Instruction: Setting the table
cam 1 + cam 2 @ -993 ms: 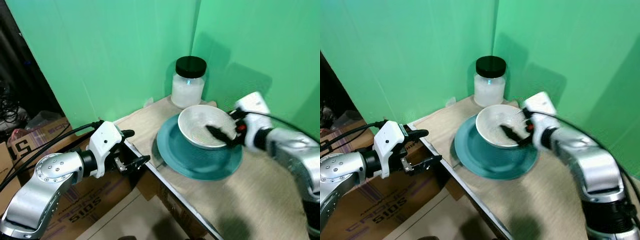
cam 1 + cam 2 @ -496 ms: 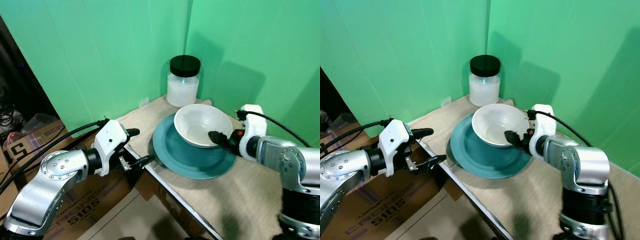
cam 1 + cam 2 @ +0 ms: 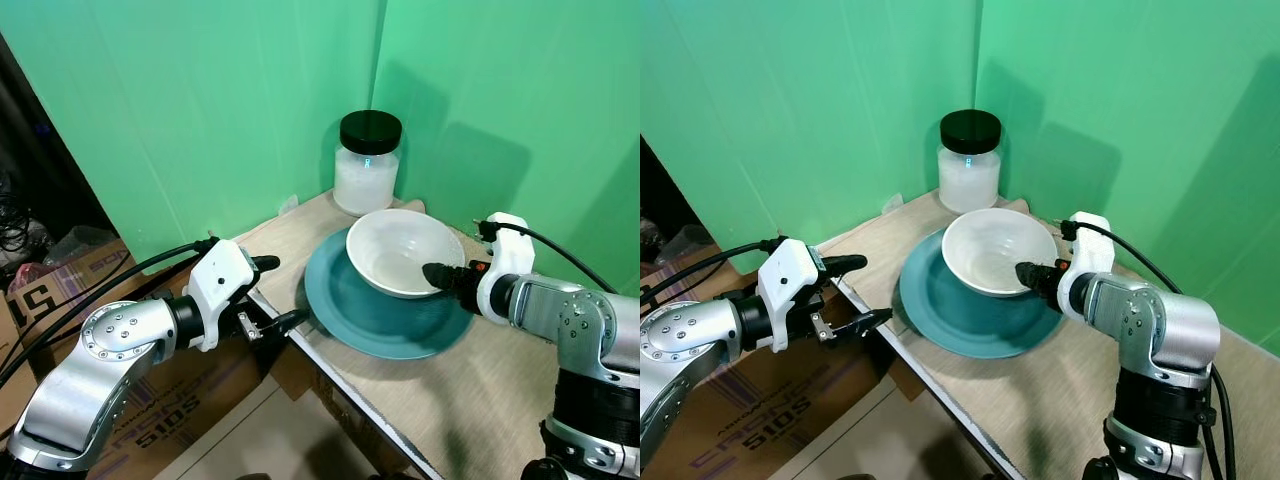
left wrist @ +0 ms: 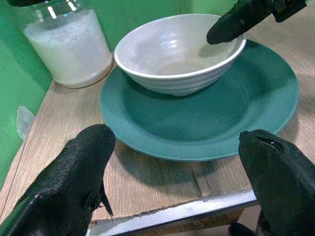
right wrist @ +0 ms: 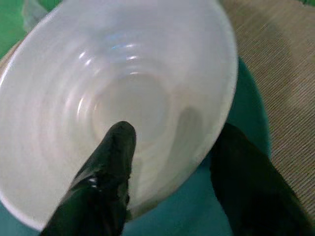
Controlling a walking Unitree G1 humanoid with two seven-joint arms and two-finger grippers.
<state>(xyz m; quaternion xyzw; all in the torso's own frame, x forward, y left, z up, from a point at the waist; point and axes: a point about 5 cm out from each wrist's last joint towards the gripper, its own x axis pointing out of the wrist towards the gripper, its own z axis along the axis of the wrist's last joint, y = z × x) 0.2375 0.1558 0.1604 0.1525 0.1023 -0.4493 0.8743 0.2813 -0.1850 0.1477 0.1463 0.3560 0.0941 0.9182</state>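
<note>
A white bowl (image 3: 400, 245) sits upright at the back of a teal plate (image 3: 345, 318) on the beige table (image 3: 500, 400). My right gripper (image 3: 440, 273) is at the bowl's right rim and stands open. In the right wrist view one of its fingers (image 5: 108, 182) is inside the bowl and the other is outside, over the plate, with the rim between them. My left gripper (image 3: 275, 292) hangs open just off the table's left edge, level with the plate, holding nothing. In the left wrist view its fingers (image 4: 69, 182) frame the plate (image 4: 211, 123) and bowl (image 4: 172, 54).
A glass jar (image 3: 369, 165) with a black lid and white contents stands behind the plate in the corner of the green walls. Cardboard boxes (image 3: 150, 420) lie on the floor left of the table, below my left arm. Black cables (image 3: 110, 280) run along that arm.
A second ago the right gripper was higher above the plate. The bowl still rests flat on the plate, and the gripper has come down to the rim. The left arm has barely moved.
</note>
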